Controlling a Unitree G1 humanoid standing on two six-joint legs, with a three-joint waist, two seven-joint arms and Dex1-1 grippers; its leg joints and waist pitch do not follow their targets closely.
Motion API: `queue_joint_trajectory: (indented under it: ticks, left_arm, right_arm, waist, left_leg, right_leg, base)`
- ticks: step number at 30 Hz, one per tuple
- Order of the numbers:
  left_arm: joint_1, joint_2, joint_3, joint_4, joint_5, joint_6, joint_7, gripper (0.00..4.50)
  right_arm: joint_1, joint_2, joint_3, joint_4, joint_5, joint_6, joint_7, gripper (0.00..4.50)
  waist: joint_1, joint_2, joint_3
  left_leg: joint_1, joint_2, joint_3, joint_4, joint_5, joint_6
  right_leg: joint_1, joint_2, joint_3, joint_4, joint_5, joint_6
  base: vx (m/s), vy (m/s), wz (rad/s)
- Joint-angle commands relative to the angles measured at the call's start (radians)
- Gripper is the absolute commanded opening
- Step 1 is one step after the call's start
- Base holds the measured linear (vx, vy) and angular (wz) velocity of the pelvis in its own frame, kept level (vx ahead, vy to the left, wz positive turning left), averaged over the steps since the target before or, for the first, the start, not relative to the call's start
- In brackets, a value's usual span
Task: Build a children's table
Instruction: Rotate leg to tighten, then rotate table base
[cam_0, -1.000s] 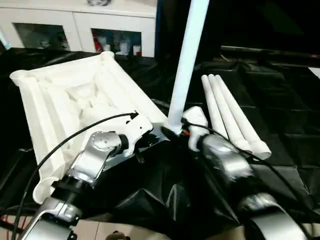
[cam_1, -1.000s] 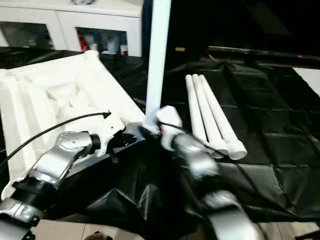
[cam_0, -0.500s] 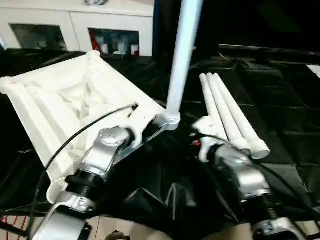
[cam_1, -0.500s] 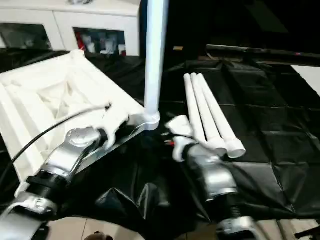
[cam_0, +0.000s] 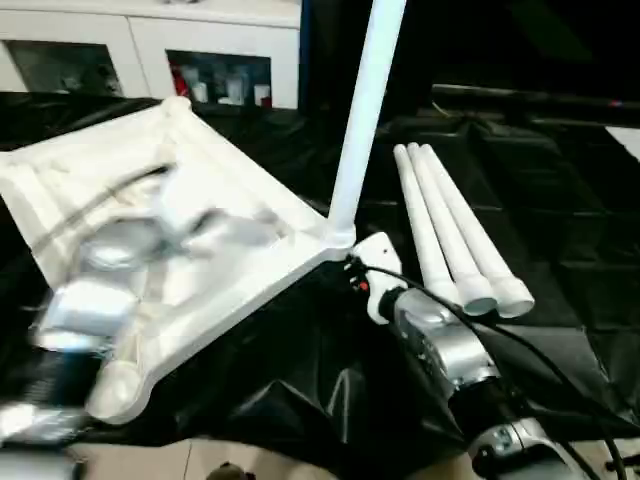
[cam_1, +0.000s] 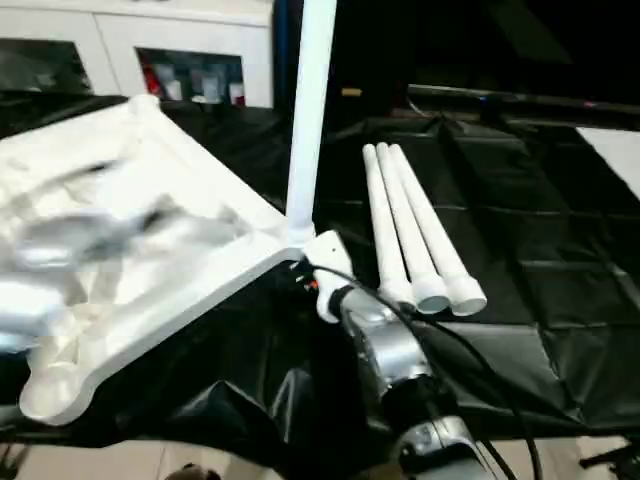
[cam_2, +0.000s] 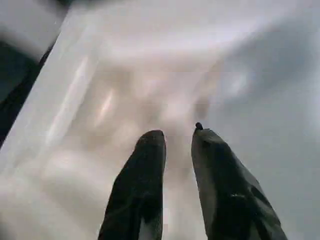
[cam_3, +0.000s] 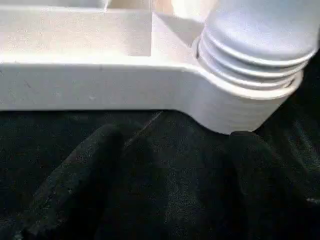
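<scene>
The left gripper (cam_2: 172, 137) hangs over the ribbed underside of the tabletop (cam_0: 250, 270) with its two black fingers (cam_2: 150, 150) a little apart and nothing between them, and the right gripper (cam_3: 170, 145) waits wide open and empty just beside the corner socket (cam_3: 240, 102) where one leg (cam_0: 362, 110) stands upright. To do the next leg well, the robot should probably take one of the three loose legs (cam_0: 450, 235) lying side by side to the right, hold it straight over an empty socket and push it in firmly. Everything lies on a black sheet (cam_0: 560, 200), and a white cabinet (cam_0: 150, 50) with glass doors stands behind.
</scene>
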Motion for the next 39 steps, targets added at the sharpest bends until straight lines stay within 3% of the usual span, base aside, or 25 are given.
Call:
queue_joint_trajectory:
  ticks: [1,5,10,11,14,20,23,24,26,29,32,39]
  left_arm:
    - [0.016,0.011,-0.009,-0.036,0.018,0.054,0.0,1.11]
    - [0.05,0.055,-0.041,-0.027,0.074,0.099,0.021,1.11]
    - [0.063,0.075,-0.062,-0.003,0.118,0.125,0.049,0.72]
    - [0.063,0.079,-0.061,0.001,0.126,0.134,0.057,0.46]
    - [0.048,0.098,-0.039,0.019,0.157,0.137,0.105,0.33]
    - [0.087,0.155,-0.087,0.021,0.155,0.152,0.025,0.07]
    - [0.123,0.124,-0.115,0.009,0.087,0.14,-0.058,0.07]
    - [0.129,0.118,-0.12,0.008,0.076,0.136,-0.07,0.0]
    - [0.133,0.116,-0.13,0.009,0.061,0.124,-0.088,0.0]
    - [0.133,0.108,-0.136,-0.015,0.015,0.113,-0.141,0.0]
    - [0.146,0.121,-0.162,-0.076,-0.051,0.113,-0.264,0.0]
    - [0.151,0.12,-0.207,-0.218,-0.192,0.087,-0.453,0.0]
  right_arm:
    - [-0.021,0.002,0.006,0.017,-0.015,0.005,-0.014,3.83]
    - [-0.039,0.007,0.008,0.049,-0.017,-0.007,-0.025,3.83]
    - [-0.054,0.012,0.006,0.074,-0.02,-0.018,-0.033,3.83]
    - [-0.056,0.012,0.006,0.078,-0.021,-0.02,-0.034,3.83]
    - [-0.065,0.012,0.004,0.094,-0.021,-0.027,-0.039,3.83]
    - [-0.074,0.017,0.0,0.128,-0.02,-0.041,-0.049,3.83]
    - [-0.091,0.033,-0.004,0.16,-0.013,-0.055,-0.043,3.83]
    - [-0.097,0.038,-0.006,0.169,-0.011,-0.058,-0.042,3.55]
    - [-0.11,0.044,-0.006,0.191,-0.013,-0.067,-0.045,3.48]
    - [-0.14,0.054,-0.005,0.234,-0.015,-0.083,-0.047,3.28]
    - [-0.174,0.063,-0.002,0.277,-0.02,-0.102,-0.045,3.01]
    - [-0.234,0.084,-0.003,0.356,-0.029,-0.14,-0.034,2.4]
  waist:
    - [0.001,0.022,-0.06]
    - [0.006,0.025,-0.061]
    - [0.004,0.026,-0.063]
    - [0.005,0.026,-0.063]
    - [0.003,0.025,-0.065]
    - [0.003,0.027,-0.064]
    - [0.004,0.034,-0.064]
    - [0.001,0.032,-0.063]
    - [0.003,0.031,-0.057]
    - [0.005,0.033,-0.056]
    - [0.008,0.037,-0.06]
    - [0.012,0.035,-0.061]
  left_leg:
    - [0.03,0.025,-0.007,-0.075,-0.218,-0.037]
    - [0.029,0.025,-0.011,-0.077,-0.251,-0.053]
    - [0.025,0.022,-0.012,-0.075,-0.243,-0.052]
    - [0.025,0.022,-0.012,-0.075,-0.244,-0.052]
    - [0.024,0.021,-0.013,-0.073,-0.23,-0.049]
    - [0.025,0.021,-0.013,-0.072,-0.228,-0.048]
    - [0.027,0.022,-0.014,-0.074,-0.257,-0.059]
    - [0.026,0.022,-0.015,-0.076,-0.269,-0.06]
    - [0.033,0.022,-0.016,-0.079,-0.331,-0.063]
    - [0.035,0.023,-0.019,-0.08,-0.362,-0.066]
    - [0.033,0.024,-0.018,-0.081,-0.338,-0.073]
    - [0.032,0.023,-0.013,-0.078,-0.296,-0.071]
  right_leg:
    - [0.033,-0.064,0.042,-0.062,-0.142,-0.183]
    - [0.034,-0.066,0.043,-0.063,-0.158,-0.175]
    - [0.037,-0.066,0.044,-0.062,-0.139,-0.178]
    - [0.036,-0.066,0.043,-0.062,-0.139,-0.178]
    - [0.039,-0.065,0.042,-0.059,-0.111,-0.186]
    - [0.037,-0.066,0.042,-0.058,-0.111,-0.195]
    - [0.034,-0.07,0.043,-0.06,-0.131,-0.203]
    - [0.036,-0.067,0.042,-0.062,-0.138,-0.203]
    - [0.031,-0.07,0.043,-0.069,-0.217,-0.195]
    - [0.029,-0.073,0.045,-0.074,-0.274,-0.184]
    - [0.03,-0.071,0.045,-0.067,-0.231,-0.189]
    - [0.034,-0.069,0.045,-0.061,-0.172,-0.201]
  base:
    - [0.0,0.0,0.0]
    - [0.0,0.0,0.0]
    - [0.0,0.0,0.0]
    - [0.0,0.0,0.0]
    - [0.0,0.0,0.0]
    - [0.0,0.0,0.0]
    - [0.0,0.0,0.0]
    - [0.0,0.0,0.0]
    - [0.0,0.0,0.0]
    - [0.0,0.0,0.0]
    - [0.0,0.0,0.0]
    - [0.0,0.0,0.0]
